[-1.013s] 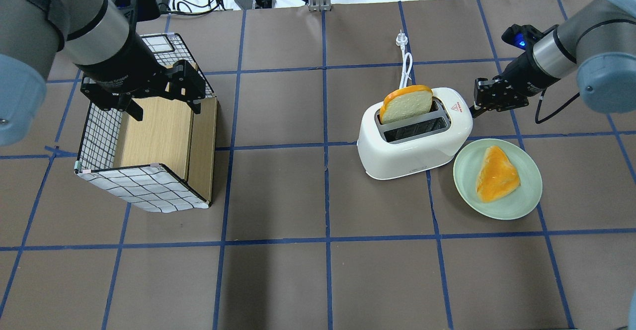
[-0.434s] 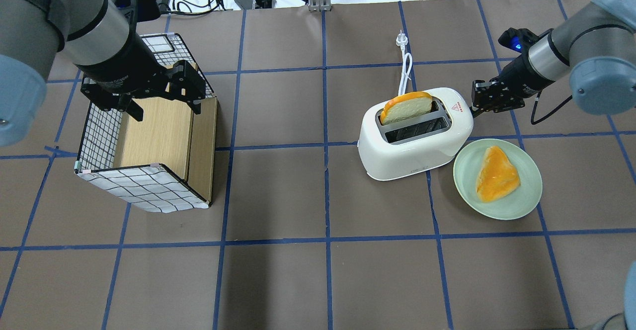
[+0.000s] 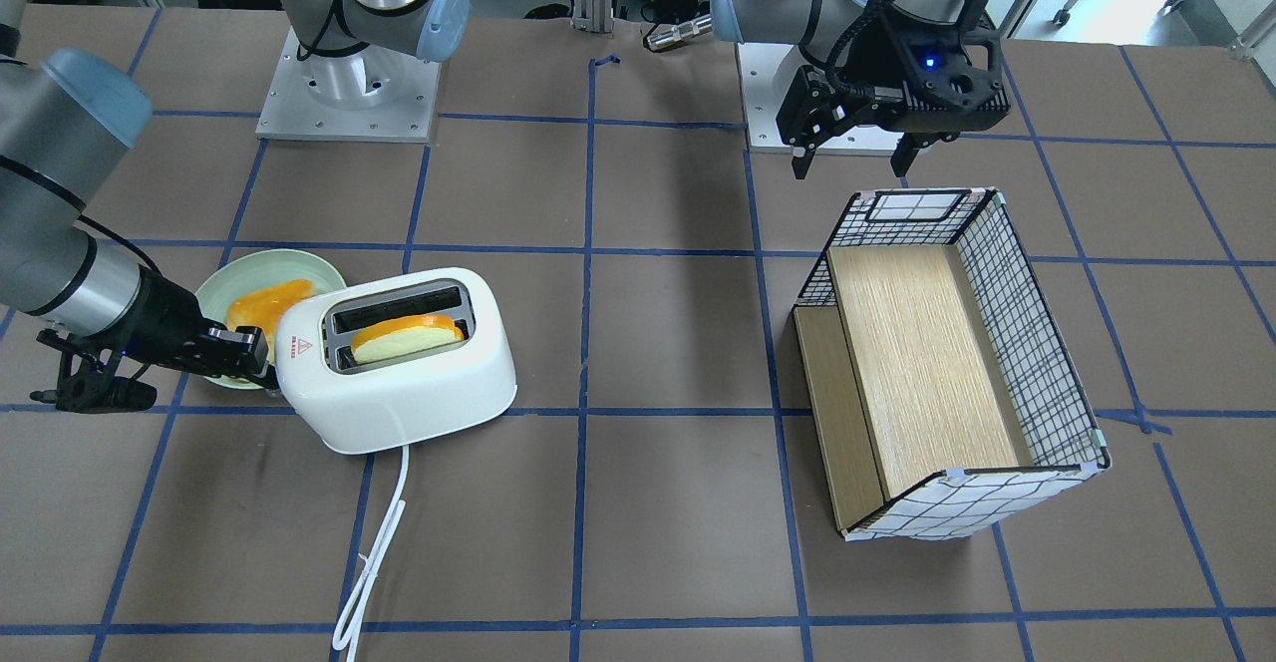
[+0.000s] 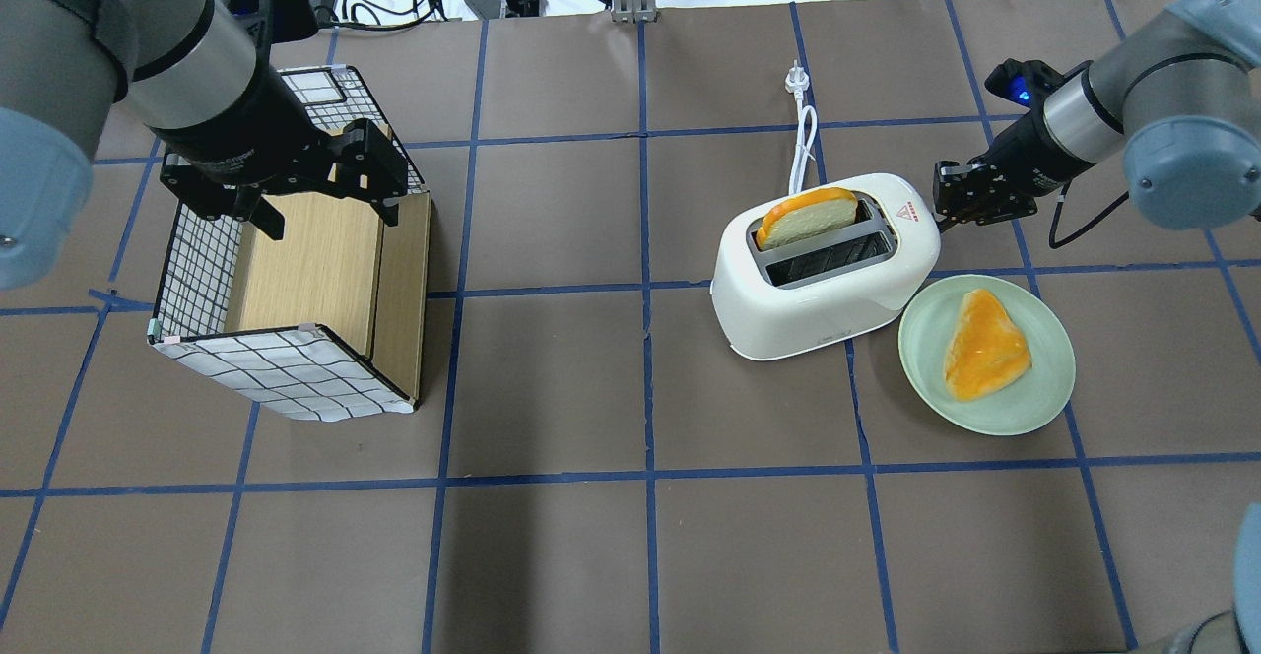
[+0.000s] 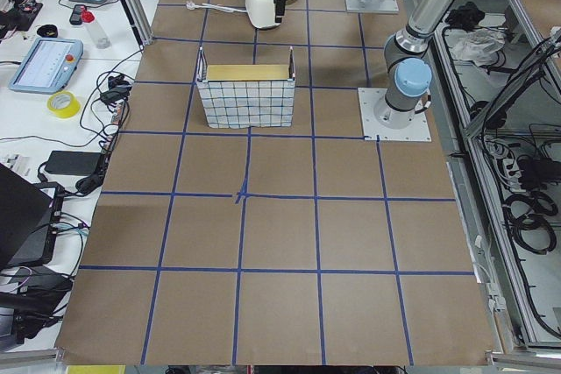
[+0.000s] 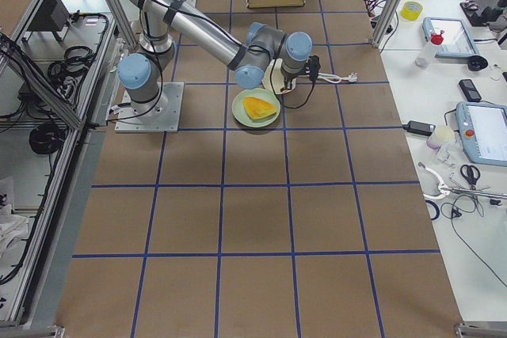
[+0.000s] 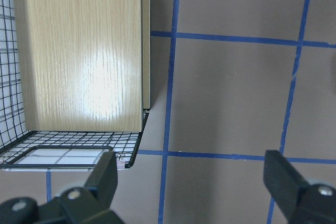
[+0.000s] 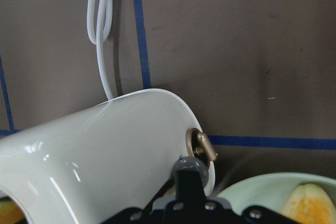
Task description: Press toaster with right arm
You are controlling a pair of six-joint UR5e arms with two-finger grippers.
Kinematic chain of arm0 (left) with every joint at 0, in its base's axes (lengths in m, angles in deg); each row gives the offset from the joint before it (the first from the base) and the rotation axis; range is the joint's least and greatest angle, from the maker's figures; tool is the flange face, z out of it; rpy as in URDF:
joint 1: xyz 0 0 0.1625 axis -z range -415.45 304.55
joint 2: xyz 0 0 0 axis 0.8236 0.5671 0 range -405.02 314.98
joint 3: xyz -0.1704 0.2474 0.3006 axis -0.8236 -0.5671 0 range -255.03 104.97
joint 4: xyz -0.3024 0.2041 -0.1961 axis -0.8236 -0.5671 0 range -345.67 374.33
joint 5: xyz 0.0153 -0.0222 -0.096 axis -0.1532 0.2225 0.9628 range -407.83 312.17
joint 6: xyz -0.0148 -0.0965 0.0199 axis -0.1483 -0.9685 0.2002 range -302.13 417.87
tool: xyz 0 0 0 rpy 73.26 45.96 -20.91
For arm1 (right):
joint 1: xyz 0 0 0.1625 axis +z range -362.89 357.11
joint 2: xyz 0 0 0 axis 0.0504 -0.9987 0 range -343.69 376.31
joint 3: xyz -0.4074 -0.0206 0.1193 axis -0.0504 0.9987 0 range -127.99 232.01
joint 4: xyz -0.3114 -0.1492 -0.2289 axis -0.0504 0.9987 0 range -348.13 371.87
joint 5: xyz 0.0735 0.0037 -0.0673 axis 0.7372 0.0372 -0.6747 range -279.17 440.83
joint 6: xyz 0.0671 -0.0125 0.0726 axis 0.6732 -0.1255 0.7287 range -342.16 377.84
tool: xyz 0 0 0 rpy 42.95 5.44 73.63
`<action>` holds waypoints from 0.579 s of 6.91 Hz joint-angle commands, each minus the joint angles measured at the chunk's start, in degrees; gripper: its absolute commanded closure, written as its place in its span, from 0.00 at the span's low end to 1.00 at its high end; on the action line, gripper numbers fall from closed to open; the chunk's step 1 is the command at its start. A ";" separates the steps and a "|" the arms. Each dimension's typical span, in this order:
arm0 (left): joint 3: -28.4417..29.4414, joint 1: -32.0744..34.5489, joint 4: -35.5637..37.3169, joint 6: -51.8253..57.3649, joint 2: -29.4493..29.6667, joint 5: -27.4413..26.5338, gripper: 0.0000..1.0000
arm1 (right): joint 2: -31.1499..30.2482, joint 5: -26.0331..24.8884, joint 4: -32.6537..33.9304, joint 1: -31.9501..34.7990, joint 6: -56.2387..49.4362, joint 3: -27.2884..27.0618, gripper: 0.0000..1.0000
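The white toaster [image 4: 828, 285] stands right of the table's middle, with its white cord [image 4: 806, 142] trailing to the far side. A slice of bread [image 4: 808, 216] sits low in its far slot. My right gripper [image 4: 948, 213] is shut, and its tip is against the toaster's right end, by the brass-coloured knob [image 8: 199, 145]. In the front-facing view the right gripper [image 3: 261, 368] meets the toaster [image 3: 399, 398] at its left end. My left gripper [image 4: 328, 213] is open and empty, hovering just right of the basket.
A pale green plate [image 4: 1029, 408] with an orange-topped piece of bread [image 4: 985, 344] lies right beside the toaster, under my right arm. A wire basket [image 4: 286, 378] with wooden panels inside stands at the left. Cables and devices line the far edge.
The bread slice has sunk from well above the slot to low inside it. My right gripper has moved slightly down at the toaster's end. The left arm has not moved.
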 commanded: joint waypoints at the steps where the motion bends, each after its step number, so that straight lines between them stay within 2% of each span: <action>1: 0.06 0.00 0.00 0.00 0.00 0.02 0.00 | 0.07 0.00 0.05 0.00 0.09 0.00 1.00; 4: -0.02 0.00 0.00 0.00 0.00 -0.07 0.00 | -0.10 0.00 1.63 0.00 0.61 -1.50 1.00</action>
